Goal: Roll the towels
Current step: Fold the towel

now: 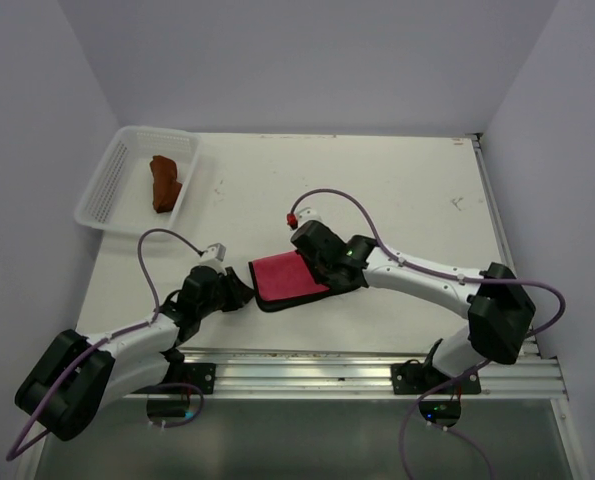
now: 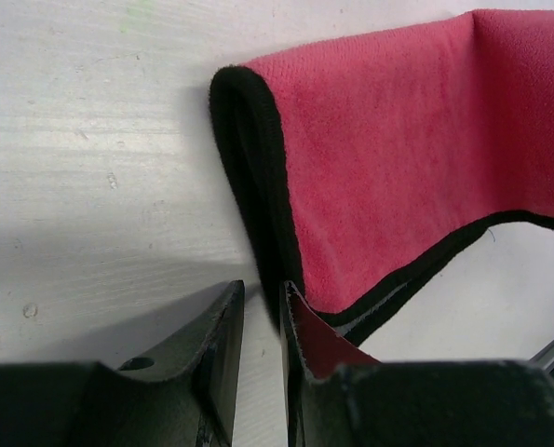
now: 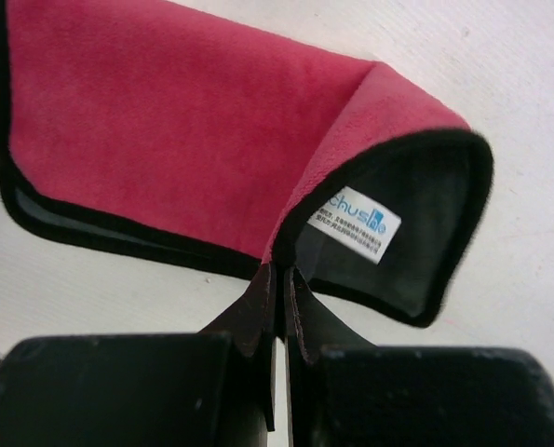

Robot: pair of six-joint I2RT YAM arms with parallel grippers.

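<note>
The pink towel [image 1: 287, 280] lies on the table [image 1: 397, 190] between the two arms, folded flat, with its right-hand corner lifted and curled over so the grey underside and a small white label [image 3: 354, 224] show. The right gripper [image 3: 278, 279] has its jaws pressed together on that raised fold, pinching the cloth at the very tips. The left gripper [image 2: 262, 291] sits at the opposite, dark-edged end with only a slim gap between its jaws; the towel's edge runs down to its tips, but I cannot tell whether cloth is caught there. The step in hand looks like starting the roll from the right end. To do it well, the pinched corner should be carried low over the cloth and tucked tight, while the left end is pinned so the towel does not slide. Both edges should turn together, or the roll will come out as a cone. The orange towel [image 1: 164, 182] rests well apart in the basket [image 1: 97, 195] at the far left corner.
</note>
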